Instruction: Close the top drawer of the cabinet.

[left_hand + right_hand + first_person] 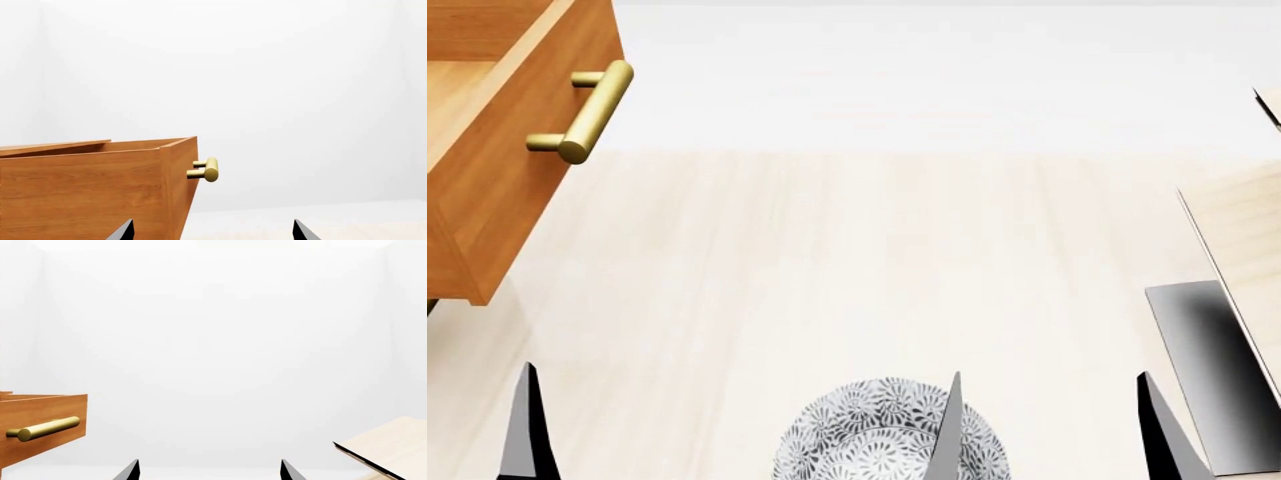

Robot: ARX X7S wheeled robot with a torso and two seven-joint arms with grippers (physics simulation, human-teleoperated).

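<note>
1. the top drawer (487,150) is pulled out at the far left of the head view, its box open at the top and its brass handle (587,98) facing the open tabletop (868,250). the cabinet itself sits beyond the left edge; only a strip of its top (53,146) shows in the left wrist view.
2. to close it well, i'd push flat on the drawer front just beside the handle, straight along the drawer's travel. an angled shove could skew the box on its runners.
3. the left gripper (212,231) is the nearer one, low and apart from the drawer, fingers spread wide and holding nothing. bring it round in front of the panel before pushing.
4. the right gripper (209,470) also has its jaws released and empty, well apart from the drawer.
5. keep clear of the patterned bowl (881,440) near you and the pale rack (1241,250) on its black base (1214,370) at the right.
</note>
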